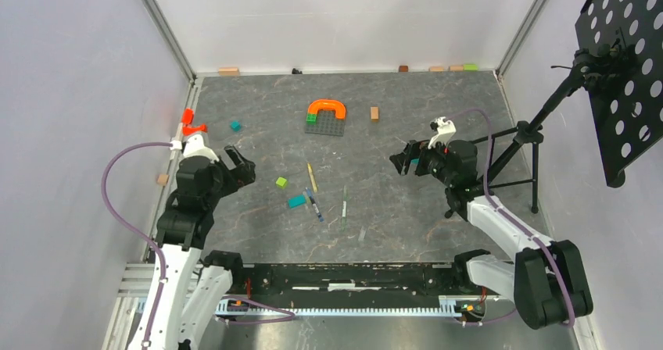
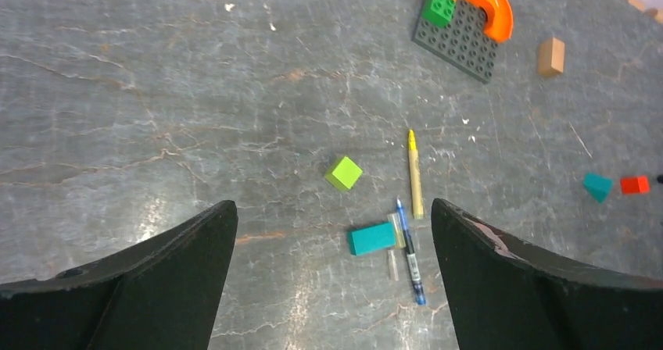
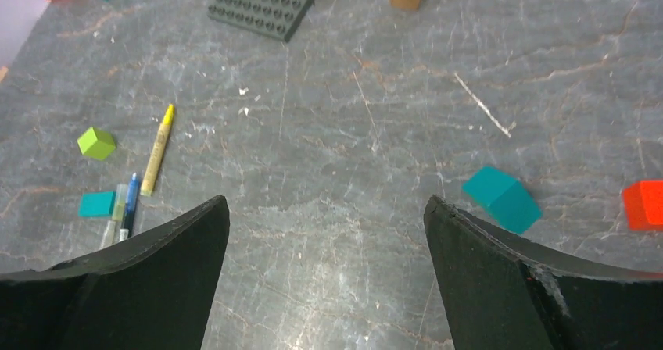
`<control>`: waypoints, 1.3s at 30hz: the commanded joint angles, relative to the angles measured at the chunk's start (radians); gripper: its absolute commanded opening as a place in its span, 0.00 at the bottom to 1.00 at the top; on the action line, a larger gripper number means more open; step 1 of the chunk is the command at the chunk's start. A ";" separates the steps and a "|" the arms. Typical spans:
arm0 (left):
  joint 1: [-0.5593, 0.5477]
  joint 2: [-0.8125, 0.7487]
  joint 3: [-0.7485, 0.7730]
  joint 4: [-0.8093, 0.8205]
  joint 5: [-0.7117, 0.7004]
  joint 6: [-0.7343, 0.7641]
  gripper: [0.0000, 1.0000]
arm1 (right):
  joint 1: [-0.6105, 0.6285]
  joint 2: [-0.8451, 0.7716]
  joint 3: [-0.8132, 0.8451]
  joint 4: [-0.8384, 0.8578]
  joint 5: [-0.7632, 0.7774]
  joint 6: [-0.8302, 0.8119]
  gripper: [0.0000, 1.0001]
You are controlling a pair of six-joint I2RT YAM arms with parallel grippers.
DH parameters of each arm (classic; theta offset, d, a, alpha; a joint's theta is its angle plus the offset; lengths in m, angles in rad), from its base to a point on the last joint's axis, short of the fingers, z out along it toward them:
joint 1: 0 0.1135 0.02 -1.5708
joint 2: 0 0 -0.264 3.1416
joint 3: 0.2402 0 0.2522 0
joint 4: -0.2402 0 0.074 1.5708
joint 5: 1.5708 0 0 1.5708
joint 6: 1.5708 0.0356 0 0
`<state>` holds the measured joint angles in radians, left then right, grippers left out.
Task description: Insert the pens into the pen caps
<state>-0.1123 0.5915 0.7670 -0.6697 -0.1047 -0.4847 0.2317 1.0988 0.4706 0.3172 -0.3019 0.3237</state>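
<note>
Left gripper (image 1: pixel 241 166) and right gripper (image 1: pixel 402 161) gape empty; the left should straddle the blue pen (image 2: pixel 409 252) squarely, mid-worktop (image 1: pixel 422 217)

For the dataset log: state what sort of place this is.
Likely a robotics lab cell: white panel walls around a grey table, two mounted robot arms, a perforated board on a tripod.

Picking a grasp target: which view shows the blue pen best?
Left wrist: the blue pen shows whole and close. Right wrist hides its lower end behind a jaw; top external shows it whole but tiny.
</note>
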 commanded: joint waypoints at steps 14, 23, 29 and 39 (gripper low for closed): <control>-0.116 0.086 0.018 -0.044 0.168 0.054 1.00 | 0.238 0.140 0.243 -0.343 0.195 -0.043 0.98; -0.211 0.167 0.014 -0.044 0.158 0.049 1.00 | 0.419 0.130 0.270 -0.438 0.357 0.026 0.98; -0.215 0.182 0.014 -0.043 0.163 0.047 1.00 | 0.595 0.197 0.327 -0.525 0.567 0.141 0.98; -0.217 0.182 0.012 -0.043 0.174 0.046 1.00 | 0.795 0.438 0.550 -0.706 0.867 0.310 0.88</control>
<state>-0.3229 0.7845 0.7712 -0.7162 0.0402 -0.4763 0.9874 1.4681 0.9253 -0.3088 0.4049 0.5304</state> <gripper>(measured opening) 0.994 0.922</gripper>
